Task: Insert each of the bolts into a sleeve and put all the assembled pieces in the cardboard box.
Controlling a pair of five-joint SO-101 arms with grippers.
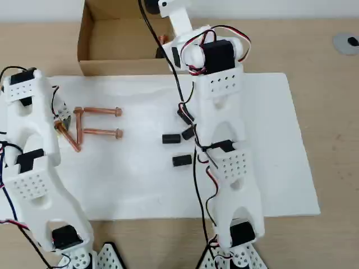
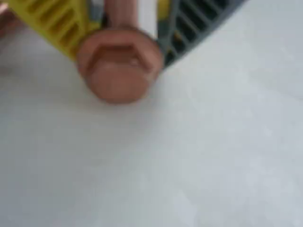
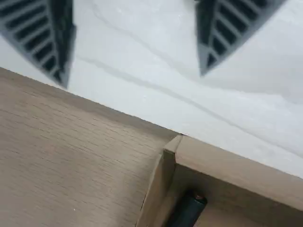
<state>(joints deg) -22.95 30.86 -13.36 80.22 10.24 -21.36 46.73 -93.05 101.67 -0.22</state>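
Left claw (image 2: 118, 54) grips bolt (image 2: 118, 75); shank runs back between jaws, head outward.

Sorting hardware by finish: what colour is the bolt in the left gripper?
Copper; the bolt shows best in the left wrist view.

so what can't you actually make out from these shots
High view: the right arm covers the right part of the cardboard box, so the assembled pieces inside can't be counted.
Right wrist view: the one piece seen in the box is cut off by the edge.
Left wrist view: the held bolt is blurred, its shank mostly hidden behind its head and the left jaws.
High view: some sleeves sit partly under that arm; count unclear.
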